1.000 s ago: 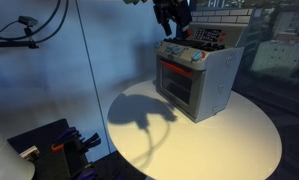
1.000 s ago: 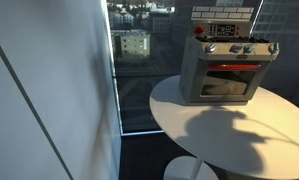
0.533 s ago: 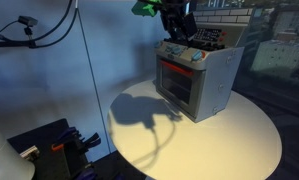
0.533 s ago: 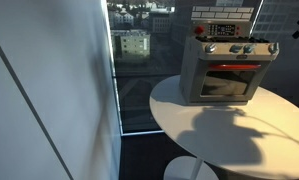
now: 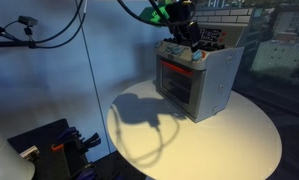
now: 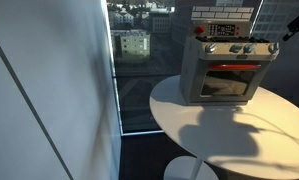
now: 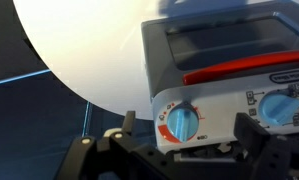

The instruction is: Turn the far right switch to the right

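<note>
Wrist view shows the far right switch as a round blue plastic knob with a ridged grip bar across its face. It sits inside an orange-red printed dial ring on the pale grey control panel of a toy oven. The gripper comes in from the bottom edge. Its black, blocky fingers are spread apart with the knob between them, and neither finger visibly presses on it.

A glossy red bar handle runs across the oven door. A second blue knob of the same shape sits further along the panel. Behind the oven lies the smooth white surface of a round table.

In both exterior views the boxy grey oven stands on the table, its door framed in grey. In an exterior view the dark gripper hangs just above the knob row at the oven's top front edge. In an exterior view the switch is the last knob in the row, and only a dark part of the gripper shows at the frame edge.
</note>
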`<act>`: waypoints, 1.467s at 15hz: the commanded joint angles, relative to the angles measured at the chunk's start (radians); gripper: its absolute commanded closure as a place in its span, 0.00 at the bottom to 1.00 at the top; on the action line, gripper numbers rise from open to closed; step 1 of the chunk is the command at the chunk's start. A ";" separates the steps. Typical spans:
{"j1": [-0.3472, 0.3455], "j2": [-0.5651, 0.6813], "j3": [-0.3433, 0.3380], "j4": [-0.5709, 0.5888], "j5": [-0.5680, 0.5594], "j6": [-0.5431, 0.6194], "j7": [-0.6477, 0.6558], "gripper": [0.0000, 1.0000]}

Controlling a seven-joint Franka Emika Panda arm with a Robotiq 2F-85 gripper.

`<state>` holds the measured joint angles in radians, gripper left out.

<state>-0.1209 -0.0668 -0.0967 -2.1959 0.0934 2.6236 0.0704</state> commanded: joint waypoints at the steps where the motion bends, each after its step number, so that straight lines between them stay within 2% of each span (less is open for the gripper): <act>1: 0.012 0.040 -0.008 0.040 0.061 0.024 -0.041 0.00; 9: 0.021 0.091 0.000 0.068 0.133 0.066 -0.088 0.00; 22: 0.018 0.132 0.014 0.095 0.162 0.076 -0.118 0.00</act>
<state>-0.1025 0.0436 -0.0875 -2.1305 0.2189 2.6905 -0.0080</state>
